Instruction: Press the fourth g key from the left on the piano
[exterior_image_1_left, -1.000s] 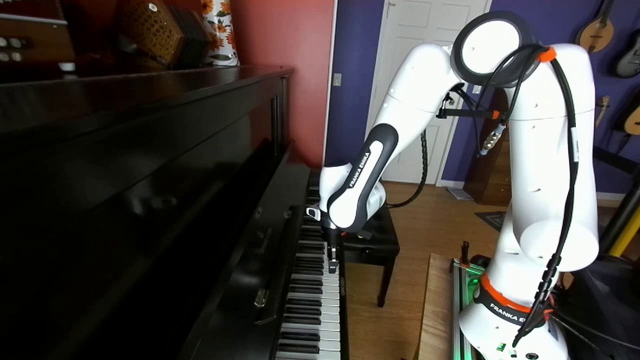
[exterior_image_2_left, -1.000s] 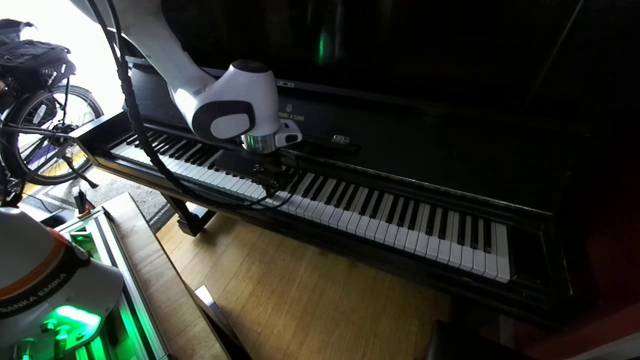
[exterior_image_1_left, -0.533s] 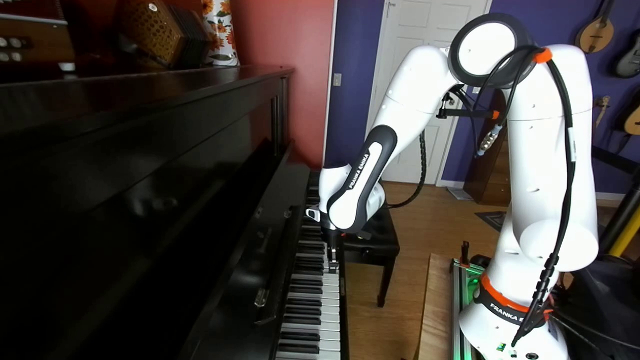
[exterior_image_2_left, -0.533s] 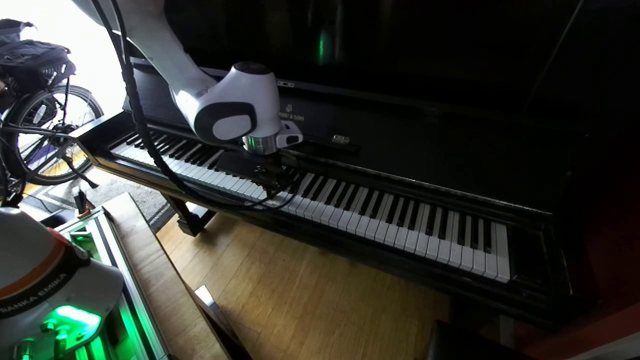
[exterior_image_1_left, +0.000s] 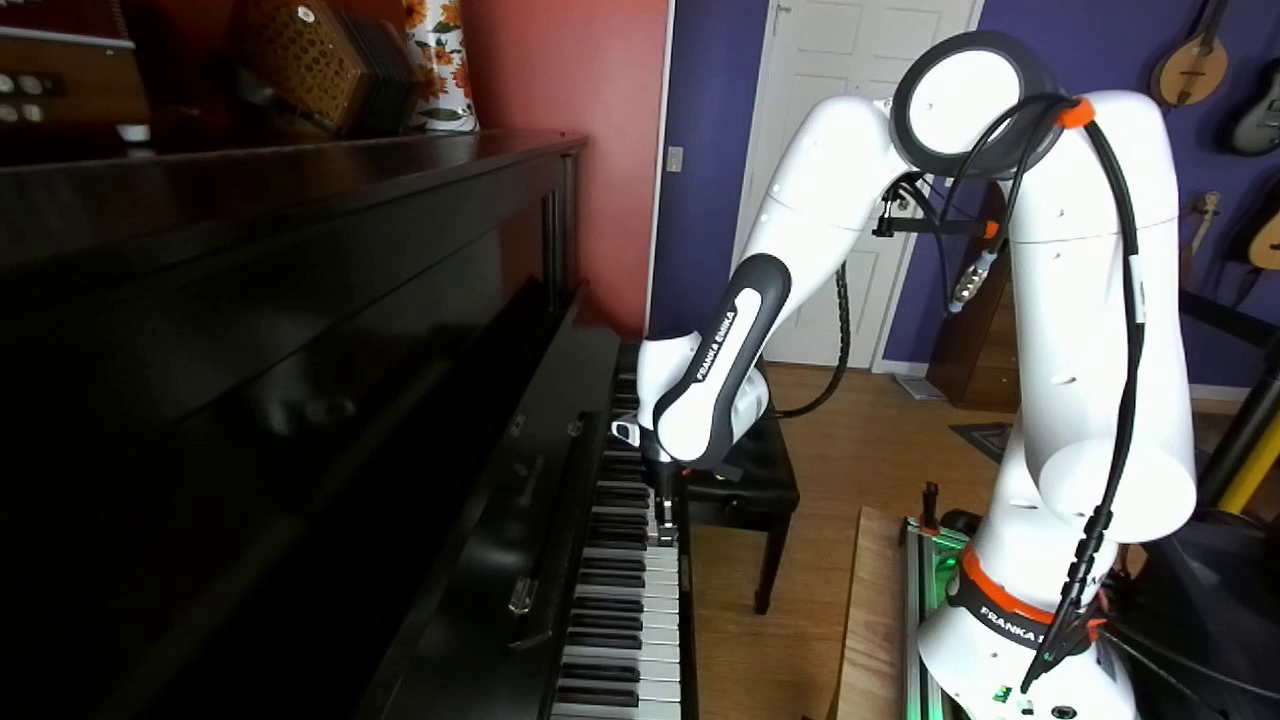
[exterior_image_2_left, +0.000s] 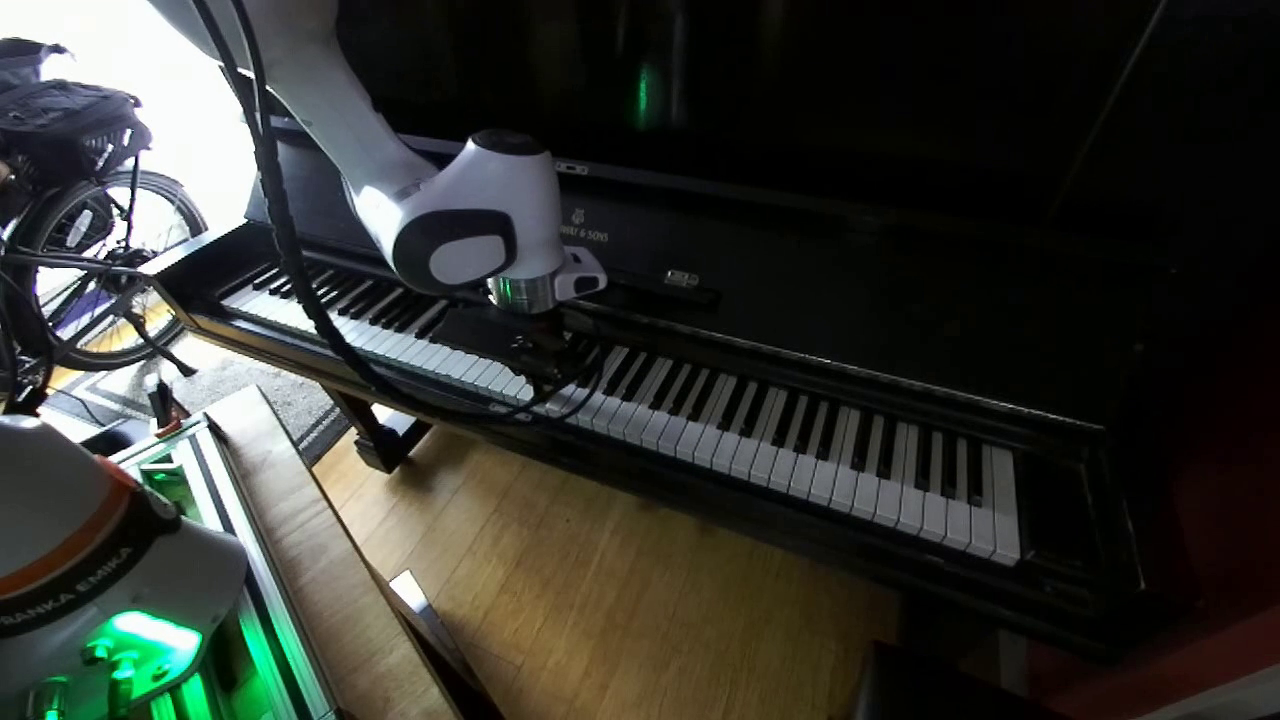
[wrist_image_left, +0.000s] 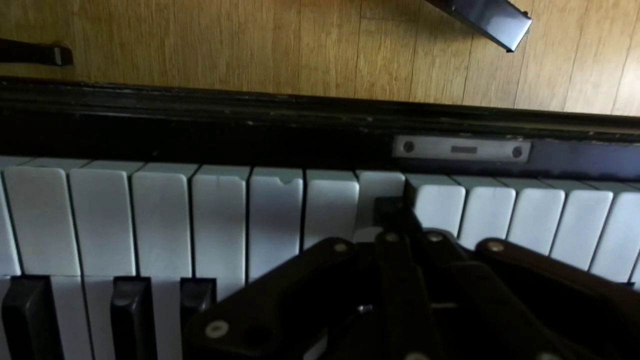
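Observation:
The piano is a glossy black upright, seen in both exterior views (exterior_image_1_left: 330, 300) (exterior_image_2_left: 850, 310), with a long row of white and black keys (exterior_image_2_left: 790, 465). My gripper points down onto the keys in both exterior views (exterior_image_1_left: 667, 535) (exterior_image_2_left: 548, 380). In the wrist view its dark fingers (wrist_image_left: 399, 215) are shut together with nothing between them. The fingertips rest on one white key (wrist_image_left: 381, 184). That key sits lower than its neighbours, and the side of the key to its right (wrist_image_left: 440, 205) shows. The key's rear part is hidden under the gripper.
A black front rail (wrist_image_left: 200, 130) with a metal plate (wrist_image_left: 462, 149) runs along the keys. A black padded bench (exterior_image_1_left: 745, 470) stands beside the keyboard. Black cables (exterior_image_2_left: 300, 280) hang from the arm across the keys. A wooden table edge (exterior_image_2_left: 310, 570) is near the robot base.
The arm has lowered a little, with the elbow and wrist dropping slightly. The gripper stays over the same part of the keyboard, slightly lower. The hanging cables have shifted slightly.

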